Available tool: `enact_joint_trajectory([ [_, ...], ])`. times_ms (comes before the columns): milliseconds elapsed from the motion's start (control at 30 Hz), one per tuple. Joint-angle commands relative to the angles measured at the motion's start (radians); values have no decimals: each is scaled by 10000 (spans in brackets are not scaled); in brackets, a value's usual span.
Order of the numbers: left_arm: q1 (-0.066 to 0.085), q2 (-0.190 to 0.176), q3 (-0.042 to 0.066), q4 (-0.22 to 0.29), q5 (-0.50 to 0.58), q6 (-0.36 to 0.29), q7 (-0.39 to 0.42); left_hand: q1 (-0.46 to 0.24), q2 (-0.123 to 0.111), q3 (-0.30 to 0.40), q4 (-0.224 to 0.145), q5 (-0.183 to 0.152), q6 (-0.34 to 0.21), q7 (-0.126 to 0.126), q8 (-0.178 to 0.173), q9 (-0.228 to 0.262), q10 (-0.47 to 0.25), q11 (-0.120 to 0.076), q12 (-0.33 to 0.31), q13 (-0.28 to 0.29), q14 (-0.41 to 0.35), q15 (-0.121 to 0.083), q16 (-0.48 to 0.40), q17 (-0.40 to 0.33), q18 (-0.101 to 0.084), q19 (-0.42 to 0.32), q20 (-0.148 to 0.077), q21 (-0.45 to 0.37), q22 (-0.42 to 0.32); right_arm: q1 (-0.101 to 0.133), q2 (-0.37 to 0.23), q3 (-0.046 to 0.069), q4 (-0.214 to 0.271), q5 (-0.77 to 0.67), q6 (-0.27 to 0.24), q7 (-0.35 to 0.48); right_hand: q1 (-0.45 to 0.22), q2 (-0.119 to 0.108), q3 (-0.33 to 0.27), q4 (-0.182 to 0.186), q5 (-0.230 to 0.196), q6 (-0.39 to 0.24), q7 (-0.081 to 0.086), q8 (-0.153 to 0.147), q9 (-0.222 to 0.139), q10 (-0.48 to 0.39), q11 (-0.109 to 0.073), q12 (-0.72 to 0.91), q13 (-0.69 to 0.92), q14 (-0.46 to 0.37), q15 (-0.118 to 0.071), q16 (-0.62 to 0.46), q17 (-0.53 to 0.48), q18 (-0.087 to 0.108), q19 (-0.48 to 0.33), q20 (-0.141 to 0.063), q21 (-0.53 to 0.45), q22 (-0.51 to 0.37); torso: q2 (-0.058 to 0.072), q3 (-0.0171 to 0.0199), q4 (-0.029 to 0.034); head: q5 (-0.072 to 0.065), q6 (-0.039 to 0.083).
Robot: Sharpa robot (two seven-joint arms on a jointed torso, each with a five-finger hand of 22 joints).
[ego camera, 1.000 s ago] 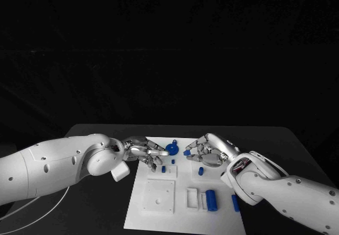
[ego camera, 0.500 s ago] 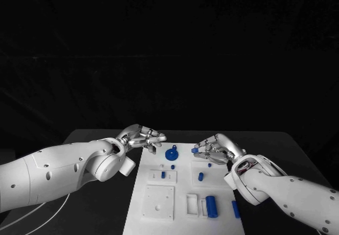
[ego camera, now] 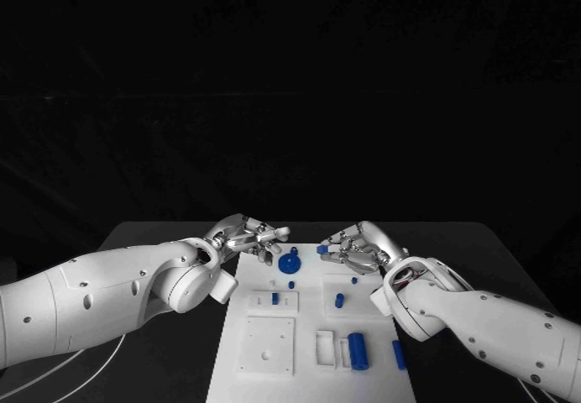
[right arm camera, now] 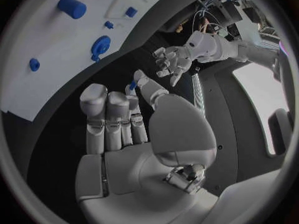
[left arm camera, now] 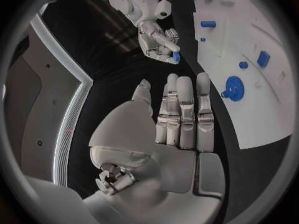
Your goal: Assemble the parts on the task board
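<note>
The right hand [ego camera: 353, 248] hangs over the far end of the white board [ego camera: 375, 382], at about one o'clock from the board's middle. It pinches a small blue piece [ego camera: 323, 248] between thumb and a fingertip, the other fingers loosely curved. The same piece shows at the fingertip in the right wrist view [right arm camera: 132, 85] and in the left wrist view [left arm camera: 176, 57]. Held that way, at the very tip, the piece stays free to be turned and lowered into a seat; that is a judgement, not something seen.

The left hand [ego camera: 246, 238] hovers at eleven o'clock, past the board's far left corner and partly over the black table [ego camera: 158, 235]. Its fingers are spread and hold nothing; in the left wrist view [left arm camera: 181, 114] they lie straight side by side. It seems poised near the blue disc on the board.

Between the two hands, on the board, lies a blue disc with a small tab [ego camera: 290, 263]. Nearer the robot sit a small blue block in a white frame [ego camera: 274, 298], a short blue peg [ego camera: 340, 299], a tall blue cylinder [ego camera: 358, 350] beside a white slot at about four o'clock, and a blue bar [ego camera: 399, 354] near the right edge.

Most pieces look unseated, so the task appears early. Open room lies over the board's far middle; the right forearm overhangs the board's right edge.
</note>
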Motion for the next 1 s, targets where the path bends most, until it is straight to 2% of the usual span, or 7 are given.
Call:
enact_joint_trajectory([
  [33,-7,82,6,-37,388,378,-391,-53,61,-39,21,15,-7,-32,38,166,-45,-51,87,12,-31,-75,63,2,-109,36,-32,-36,98,-6,22,35,86,126,15,68,-13,60,40,-14,63,409,-103,62,62,45,-3,-36,10,39,-9,-3,-9,22,473,3,-39,980,-1,1,-3,-46,-22],
  [167,-33,165,7,-91,172,587,-749,-247,79,-78,176,47,-1,-150,413,987,-16,-134,425,92,-25,-145,405,146,-147,111,-100,4,360,-6,43,85,206,192,27,59,-20,72,38,-30,64,406,-103,60,62,41,-2,-36,9,40,-8,2,-7,28,473,2,-31,982,-2,1,0,-75,-50],
  [233,-51,200,8,-118,9,745,-956,-424,23,-71,306,34,-295,-124,617,1788,-203,-130,720,141,-116,-128,525,153,-146,77,-87,-4,497,-6,50,107,255,213,39,55,-20,72,38,-30,64,406,-103,60,62,41,-2,-36,9,40,-8,2,-7,28,473,2,-31,982,-1,0,-2,-67,-62],
  [367,-89,263,8,-153,-254,985,-1282,-690,-149,-29,501,4,-720,-108,973,2338,-454,-91,1095,232,-171,-110,687,164,-137,74,-76,34,515,-6,59,143,315,288,55,46,-27,84,34,-47,69,401,-102,61,62,35,0,-40,4,39,-7,-2,-13,34,469,7,-48,978,-5,-8,7,-87,-106],
  [500,-124,326,9,-179,-377,1105,-1444,-955,-528,113,776,-652,-981,0,901,2164,-683,-14,1275,241,-196,-66,757,136,-94,62,-32,64,514,-6,73,162,359,336,96,31,-37,102,25,-73,70,399,-100,62,62,33,0,-36,6,37,-5,-9,-23,39,471,10,-45,979,-2,-11,5,-96,-95],
  [600,-137,368,10,-190,-415,1149,-1485,-1071,-820,512,979,-873,-999,19,910,1913,-782,2,1430,226,-212,-55,838,107,-70,51,-13,112,517,-6,95,169,387,369,146,13,-37,102,25,-73,70,399,-100,62,62,33,0,-36,6,37,-5,-9,-23,39,471,10,-45,979,-4,-15,1,-98,-118],
  [1000,-151,488,11,-197,-361,1334,-1501,-1049,-572,422,796,-742,-1118,78,922,1639,-903,39,1460,140,-251,-21,895,37,-39,7,17,176,511,-6,209,174,523,1124,367,-159,-56,142,-12,-118,77,379,-94,61,62,5,9,-24,22,21,1,-30,-49,51,457,20,-67,977,-6,-10,6,-63,-130],
])
